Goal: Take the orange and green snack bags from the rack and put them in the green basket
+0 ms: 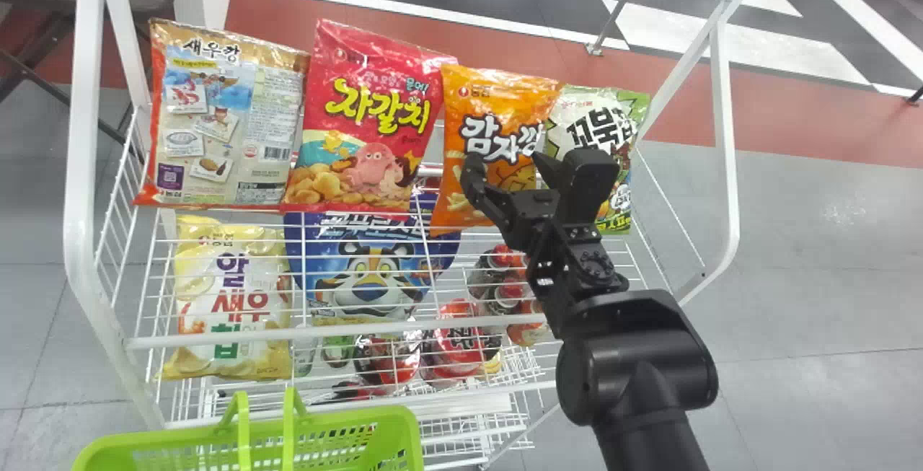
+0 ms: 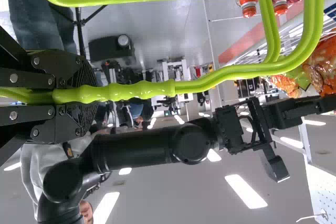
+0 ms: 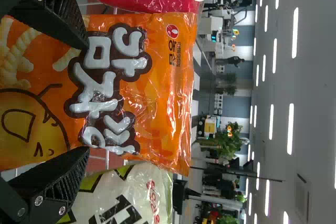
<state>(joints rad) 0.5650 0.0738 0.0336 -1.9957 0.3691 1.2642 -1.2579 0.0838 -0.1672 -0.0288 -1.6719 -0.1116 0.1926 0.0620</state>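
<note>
The task is at its beginning, I judge: both the orange bag (image 1: 497, 99) and the green bag (image 1: 570, 121) are on the rack (image 1: 324, 329), so two bags are left to bring. The right gripper (image 3: 86, 97) has its fingers spread, with the orange bag in front of it, between them; the green bag is just beside, to its right. The left gripper (image 2: 86, 95) pinches the handle (image 2: 142, 89) of the basket (image 1: 339, 417), which is well apart from the right gripper, to its left
</note>
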